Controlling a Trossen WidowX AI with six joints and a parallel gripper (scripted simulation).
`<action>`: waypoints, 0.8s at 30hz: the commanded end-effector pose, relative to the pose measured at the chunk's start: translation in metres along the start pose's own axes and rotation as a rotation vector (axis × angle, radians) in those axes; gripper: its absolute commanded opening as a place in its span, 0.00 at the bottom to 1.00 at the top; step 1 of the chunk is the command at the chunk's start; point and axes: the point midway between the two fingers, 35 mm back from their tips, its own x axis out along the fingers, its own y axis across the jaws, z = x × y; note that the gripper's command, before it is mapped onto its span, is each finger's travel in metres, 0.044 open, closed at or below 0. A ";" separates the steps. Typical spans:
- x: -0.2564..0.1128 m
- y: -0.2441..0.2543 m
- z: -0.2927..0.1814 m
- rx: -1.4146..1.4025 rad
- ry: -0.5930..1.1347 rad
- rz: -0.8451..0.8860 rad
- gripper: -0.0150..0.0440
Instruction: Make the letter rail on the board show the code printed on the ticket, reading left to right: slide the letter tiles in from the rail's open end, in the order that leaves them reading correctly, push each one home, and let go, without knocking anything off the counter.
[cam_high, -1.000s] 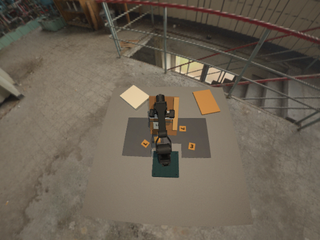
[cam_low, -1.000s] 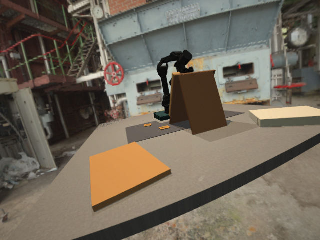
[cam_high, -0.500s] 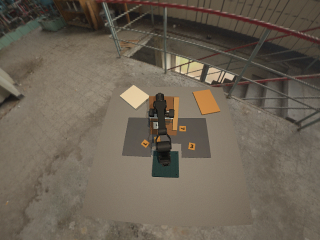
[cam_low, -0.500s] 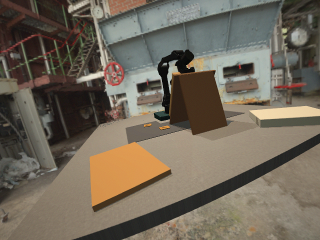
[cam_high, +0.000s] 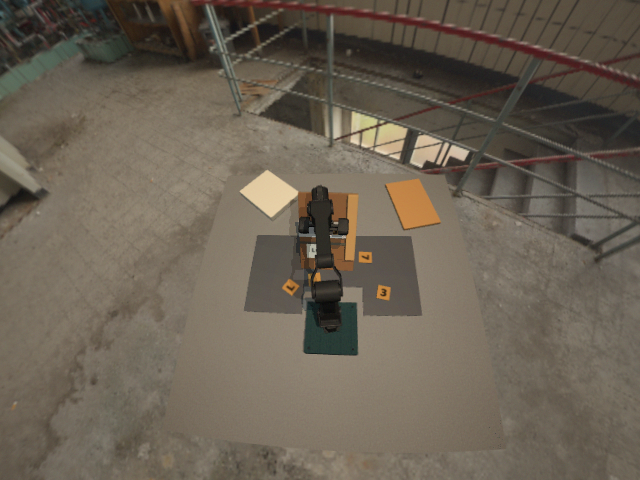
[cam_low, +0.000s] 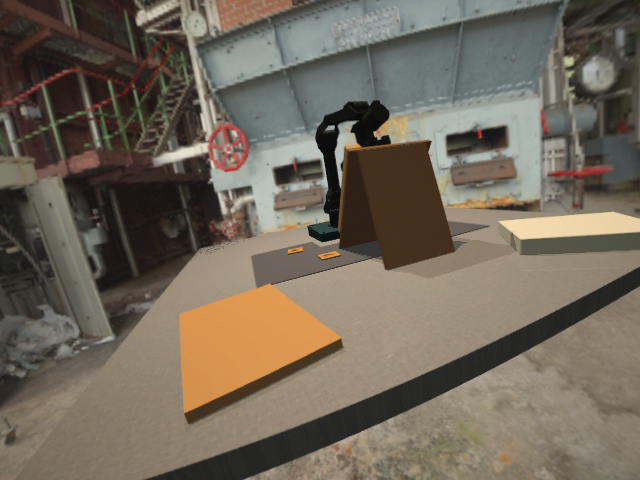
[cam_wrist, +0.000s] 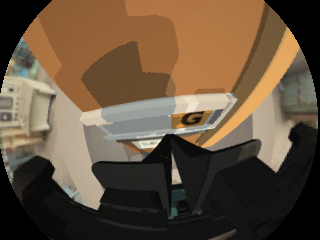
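Note:
The brown board (cam_high: 338, 206) (cam_low: 408, 206) (cam_wrist: 215, 45) stands slanted, with the pale rail (cam_wrist: 150, 107) across its face. An orange G tile (cam_wrist: 192, 119) sits in the rail near its right end in the wrist view; the rail left of it shows no tile. My gripper (cam_wrist: 169, 137) is shut and empty, its tips just in front of the rail's lower edge, left of the G. The white ticket (cam_high: 311, 251) (cam_wrist: 149, 143) is below the rail, its code unreadable. A 3 tile (cam_high: 383, 292) (cam_low: 295, 250) and a tile (cam_high: 365, 256) (cam_low: 328, 255) lie right of the board; another tile (cam_high: 290, 287) lies left.
An orange piece (cam_high: 314, 279) lies partly under the arm, its face hidden. A light orange strip (cam_high: 352, 227) (cam_wrist: 272, 75) rises along the board's right side. A cream slab (cam_high: 268, 193) (cam_low: 573, 227) and an orange slab (cam_high: 412, 203) (cam_low: 258, 341) lie at the far corners.

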 end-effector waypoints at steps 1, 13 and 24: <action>0.004 0.000 0.002 0.000 0.004 -0.003 0.25; 0.009 0.000 0.006 0.000 0.004 -0.003 0.25; 0.013 0.000 0.009 0.000 0.003 -0.002 0.25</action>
